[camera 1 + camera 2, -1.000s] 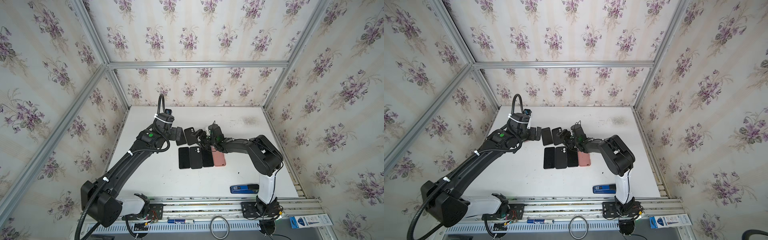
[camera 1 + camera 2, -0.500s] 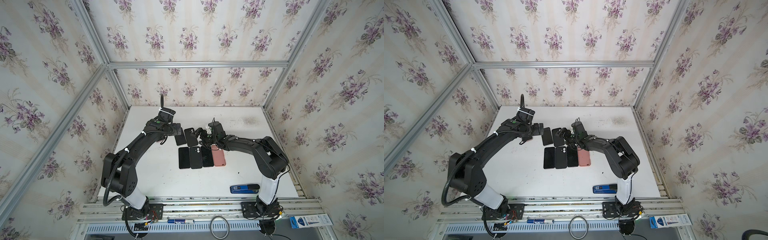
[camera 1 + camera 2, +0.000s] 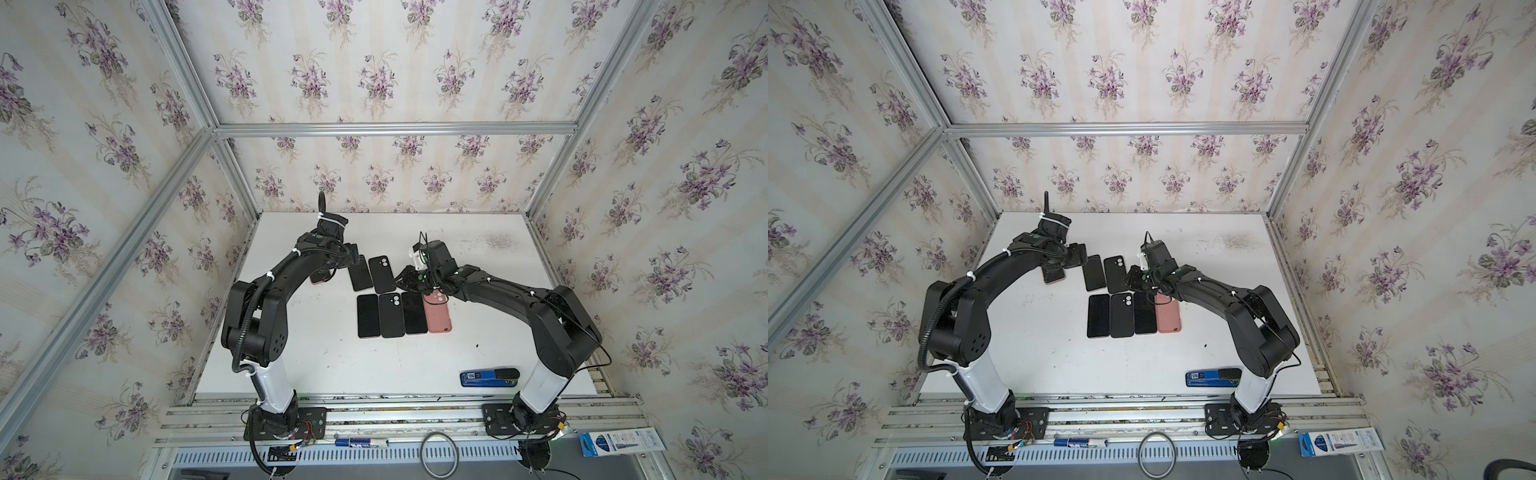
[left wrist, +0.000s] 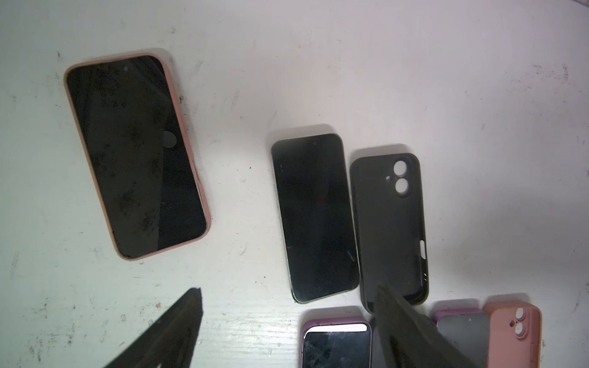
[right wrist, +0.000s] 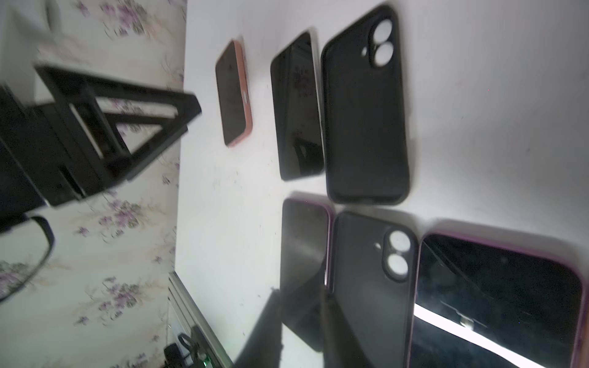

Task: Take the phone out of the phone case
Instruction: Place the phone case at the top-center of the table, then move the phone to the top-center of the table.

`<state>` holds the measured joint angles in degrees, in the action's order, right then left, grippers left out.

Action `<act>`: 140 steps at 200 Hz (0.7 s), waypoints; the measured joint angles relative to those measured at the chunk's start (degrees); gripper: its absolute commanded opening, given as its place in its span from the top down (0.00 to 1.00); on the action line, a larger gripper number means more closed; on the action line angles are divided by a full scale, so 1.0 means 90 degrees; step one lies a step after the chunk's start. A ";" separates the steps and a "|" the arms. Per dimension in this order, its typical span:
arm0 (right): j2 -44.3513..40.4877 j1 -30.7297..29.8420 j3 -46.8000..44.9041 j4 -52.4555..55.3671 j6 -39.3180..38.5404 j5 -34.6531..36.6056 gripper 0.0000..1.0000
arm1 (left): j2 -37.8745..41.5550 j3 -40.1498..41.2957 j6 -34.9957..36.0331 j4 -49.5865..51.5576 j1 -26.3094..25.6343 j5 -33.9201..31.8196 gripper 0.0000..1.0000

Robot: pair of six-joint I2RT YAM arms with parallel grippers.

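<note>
Pink-cased phone [image 4: 137,153] one, black cases [image 3: 381,274] two; left gripper [image 4: 287,288] spread, empty; right gripper [image 5: 299,290] state unclear

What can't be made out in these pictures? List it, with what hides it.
Pink-cased phone: in both top views, mostly hidden under the left arm.
Right gripper: blurred in the right wrist view, tiny in both top views; open or shut unclear.
Purple-cased phone: cut off by the left wrist view's edge.
Pink case: far end partly under the right arm in a top view.
</note>
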<state>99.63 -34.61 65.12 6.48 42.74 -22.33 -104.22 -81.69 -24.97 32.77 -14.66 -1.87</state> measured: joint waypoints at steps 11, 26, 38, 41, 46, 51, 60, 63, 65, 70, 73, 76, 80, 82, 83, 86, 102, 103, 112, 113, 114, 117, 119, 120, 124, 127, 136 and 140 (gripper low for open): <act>-0.0005 -0.0138 0.0000 0.0228 -0.0197 0.0036 0.95 | -0.0029 0.0044 -0.0019 -0.0058 0.0056 0.0000 0.33; 0.0027 -0.0279 0.0005 0.0469 -0.0406 0.0049 0.97 | -0.0085 0.0097 -0.0066 -0.0068 0.0143 -0.0005 0.44; 0.0114 -0.0340 0.0010 0.0529 -0.0495 0.0095 0.98 | -0.0148 0.0126 -0.0068 -0.0073 0.0194 -0.0007 0.55; 0.0143 -0.0352 0.0010 0.0539 -0.0515 0.0114 0.98 | -0.0175 0.0131 -0.0068 -0.0073 0.0211 -0.0007 0.57; 0.0202 -0.0367 0.0012 0.0561 -0.0529 0.0155 0.99 | -0.0209 0.0134 -0.0066 -0.0073 0.0216 -0.0012 0.59; 0.0253 -0.0381 0.0012 0.0576 -0.0544 0.0172 0.99 | -0.0248 0.0134 -0.0066 -0.0073 0.0233 -0.0022 0.61; 0.0355 -0.0403 0.0039 0.0624 -0.0561 0.0182 1.00 | -0.0316 0.0131 -0.0063 -0.0075 0.0240 -0.0036 0.65; 0.0386 -0.0406 0.0049 0.0646 -0.0568 0.0182 1.00 | -0.0347 0.0131 -0.0063 -0.0075 0.0240 -0.0041 0.66; 0.0406 -0.0406 0.0051 0.0639 -0.0568 0.0180 1.00 | -0.0362 0.0131 -0.0063 -0.0075 0.0240 -0.0041 0.67; 0.0444 -0.0410 0.0053 0.0619 -0.0571 0.0185 1.00 | -0.0406 0.0124 -0.0061 -0.0075 0.0238 -0.0041 0.68; 0.0461 -0.0410 0.0053 0.0617 -0.0571 0.0189 1.00 | -0.0430 0.0121 -0.0056 -0.0075 0.0238 -0.0041 0.68; 0.0476 -0.0410 0.0053 0.0619 -0.0571 0.0192 1.00 | -0.0461 0.0119 -0.0039 -0.0078 0.0238 -0.0046 0.68; 0.0488 -0.0410 0.0053 0.0622 -0.0568 0.0202 1.00 | -0.0491 0.0119 -0.0015 -0.0080 0.0238 -0.0056 0.69; 0.0495 -0.0413 0.0053 0.0622 -0.0568 0.0202 1.00 | -0.0510 0.0117 0.0000 -0.0080 0.0238 -0.0061 0.70; 0.0495 -0.0413 0.0053 0.0619 -0.0568 0.0202 1.00 | -0.0525 0.0114 0.0007 -0.0080 0.0238 -0.0063 0.70; 0.0503 -0.0420 0.0053 0.0617 -0.0568 0.0202 1.00 | -0.0551 0.0109 0.0007 -0.0078 0.0238 -0.0070 0.70; 0.0505 -0.0423 0.0053 0.0580 -0.0568 0.0206 1.00 | -0.0697 0.0068 0.0022 -0.0078 0.0231 -0.0124 0.70; 0.0505 -0.0423 0.0053 0.0576 -0.0568 0.0206 1.00 | -0.0709 0.0061 0.0032 -0.0075 0.0231 -0.0126 0.70; 0.0500 -0.0423 0.0053 0.0549 -0.0568 0.0233 1.00 | -0.0784 0.0022 0.0051 -0.0073 0.0231 -0.0146 0.70; 0.0500 -0.0423 0.0053 0.0546 -0.0568 0.0236 1.00 | -0.0789 0.0019 0.0051 -0.0073 0.0231 -0.0148 0.70; 0.0498 -0.0423 0.0053 0.0546 -0.0568 0.0238 1.00 | -0.0801 0.0015 0.0051 -0.0075 0.0231 -0.0153 0.70; 0.0491 -0.0423 0.0053 0.0546 -0.0568 0.0255 1.00 | -0.0826 0.0000 0.0051 -0.0075 0.0231 -0.0165 0.70; 0.0483 -0.0423 0.0053 0.0546 -0.0568 0.0255 1.00 | -0.0843 -0.0007 0.0051 -0.0075 0.0231 -0.0172 0.70; 0.0481 -0.0423 0.0053 0.0546 -0.0568 0.0255 1.00 | -0.0852 -0.0015 0.0051 -0.0075 0.0231 -0.0172 0.70; 0.0466 -0.0423 0.0053 0.0546 -0.0571 0.0267 1.00 | -0.0879 -0.0032 0.0053 -0.0073 0.0231 -0.0180 0.70; 0.0454 -0.0423 0.0053 0.0546 -0.0571 0.0277 1.00 | -0.0908 -0.0051 0.0053 -0.0070 0.0228 -0.0192 0.70; 0.0408 -0.0423 0.0053 0.0532 -0.0578 0.0301 1.00 | -0.0984 -0.0107 0.0061 -0.0070 0.0226 -0.0226 0.70; 0.0386 -0.0423 0.0051 0.0527 -0.0588 0.0304 1.00 | -0.1018 -0.0134 0.0070 -0.0070 0.0226 -0.0238 0.70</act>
<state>103.11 -38.41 65.58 11.22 37.45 -19.59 -113.38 -82.89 -24.34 32.14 -12.62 -4.01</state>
